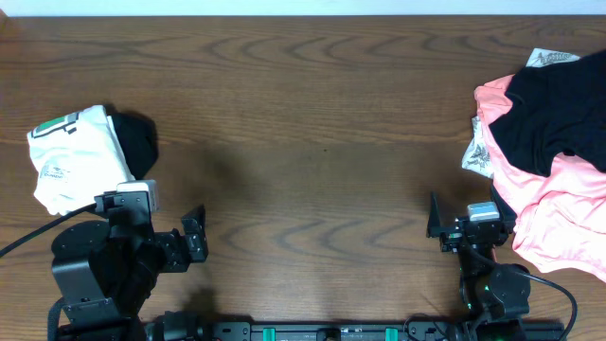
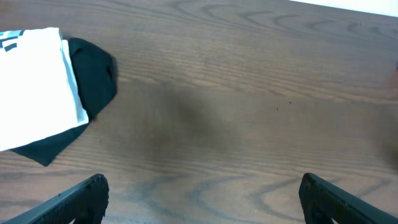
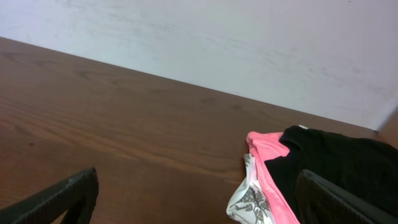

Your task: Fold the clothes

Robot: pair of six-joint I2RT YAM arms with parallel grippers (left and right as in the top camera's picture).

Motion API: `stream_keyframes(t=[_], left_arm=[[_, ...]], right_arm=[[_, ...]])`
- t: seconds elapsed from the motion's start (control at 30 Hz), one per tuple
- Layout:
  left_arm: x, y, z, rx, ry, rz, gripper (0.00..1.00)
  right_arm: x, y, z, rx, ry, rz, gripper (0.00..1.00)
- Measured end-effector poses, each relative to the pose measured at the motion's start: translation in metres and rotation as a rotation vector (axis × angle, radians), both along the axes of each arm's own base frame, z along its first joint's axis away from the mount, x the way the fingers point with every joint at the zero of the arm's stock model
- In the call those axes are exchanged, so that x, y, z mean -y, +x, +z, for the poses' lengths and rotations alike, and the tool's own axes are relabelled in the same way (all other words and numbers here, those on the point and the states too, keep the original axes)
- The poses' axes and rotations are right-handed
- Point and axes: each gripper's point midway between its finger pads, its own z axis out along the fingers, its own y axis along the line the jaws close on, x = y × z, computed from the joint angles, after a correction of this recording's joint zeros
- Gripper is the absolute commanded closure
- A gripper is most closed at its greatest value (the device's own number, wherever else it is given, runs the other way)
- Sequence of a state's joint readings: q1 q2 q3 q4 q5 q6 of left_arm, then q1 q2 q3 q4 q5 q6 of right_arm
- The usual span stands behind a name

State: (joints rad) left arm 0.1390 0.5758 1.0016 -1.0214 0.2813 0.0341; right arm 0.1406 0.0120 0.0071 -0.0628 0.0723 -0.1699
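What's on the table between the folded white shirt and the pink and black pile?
Nothing: the overhead view shows only bare wooden table between white shirt and pile.

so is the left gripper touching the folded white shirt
Apart. The left wrist view shows a stretch of bare table between the open left gripper and the white shirt.

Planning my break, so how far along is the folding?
Done: a white shirt lies folded on a black piece at the left. In hand: nothing; the left end effector and right end effector are open and empty. Left: the pink garment, black top and patterned piece, heaped unfolded at the right.
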Motion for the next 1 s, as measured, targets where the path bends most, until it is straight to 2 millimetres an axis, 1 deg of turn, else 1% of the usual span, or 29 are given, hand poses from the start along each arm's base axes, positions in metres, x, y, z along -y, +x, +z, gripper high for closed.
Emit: stream_keyframes(t=[0.13, 0.3, 0.4, 0.6, 0.7, 0.8, 1.0], left_arm=[[0.0, -0.002, 0.001, 0.009, 0.002, 0.001, 0.02], [-0.004, -0.015, -0.001, 0.032, 0.028, 0.03, 0.02], [-0.006, -0.02, -0.017, 0.057, 0.038, 0.039, 0.02], [-0.009, -0.004, -0.067, 0.157, 0.052, 0.044, 0.02], [-0.009, 0.004, -0.084, 0.22, 0.059, 0.044, 0.02], [-0.01, 0.01, -0.088, 0.308, 0.069, 0.045, 0.02], [-0.012, 0.034, -0.079, 0.478, 0.092, 0.039, 0.02]], right_arm=[[0.0, 0.0, 0.0, 0.0, 0.0, 0.0, 0.01], [0.0, 0.0, 0.0, 0.0, 0.0, 0.0, 0.01], [0.0, 0.0, 0.0, 0.001, 0.0, -0.001, 0.01], [0.001, 0.0, 0.0, 0.0, -0.001, -0.004, 0.01], [0.001, 0.0, 0.0, 0.001, -0.001, -0.005, 0.01], [0.001, 0.0, 0.0, 0.0, -0.001, -0.006, 0.01], [0.001, 0.0, 0.0, 0.0, -0.001, -0.007, 0.01]])
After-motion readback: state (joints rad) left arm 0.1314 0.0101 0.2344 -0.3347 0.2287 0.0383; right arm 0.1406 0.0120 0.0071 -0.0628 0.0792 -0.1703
